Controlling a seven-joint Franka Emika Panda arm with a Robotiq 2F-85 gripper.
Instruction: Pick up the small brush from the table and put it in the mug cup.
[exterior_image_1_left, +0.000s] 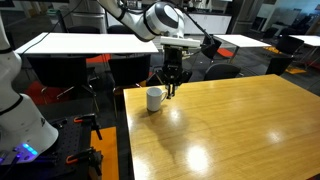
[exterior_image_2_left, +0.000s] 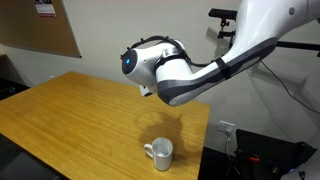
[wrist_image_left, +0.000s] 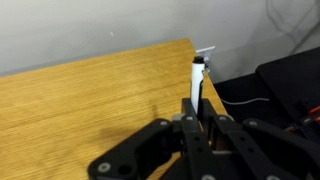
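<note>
Pickup looks done: gripper (exterior_image_1_left: 171, 90) pinches the brush (wrist_image_left: 196, 85) between its fingers, lifted off the table (exterior_image_1_left: 230, 120). It hangs just beside the mug (exterior_image_1_left: 155, 98), above rim height and not over the opening. Left: move over the mug, lower, release.

Yellow wood, white ceramic, black metal

The worktop (exterior_image_1_left: 235, 130) is glossy yellowish light wood with fine streaked grain and pale glare patches. The mug cup (exterior_image_1_left: 155, 98) is plain white. The gripper (exterior_image_1_left: 172, 86) is black and the arm (exterior_image_2_left: 190, 76) is white with a blue disc. The small brush (wrist_image_left: 197, 85) shows a whitish shaft and a dark tip. The tables behind (exterior_image_1_left: 75, 42) are white-topped.
</note>
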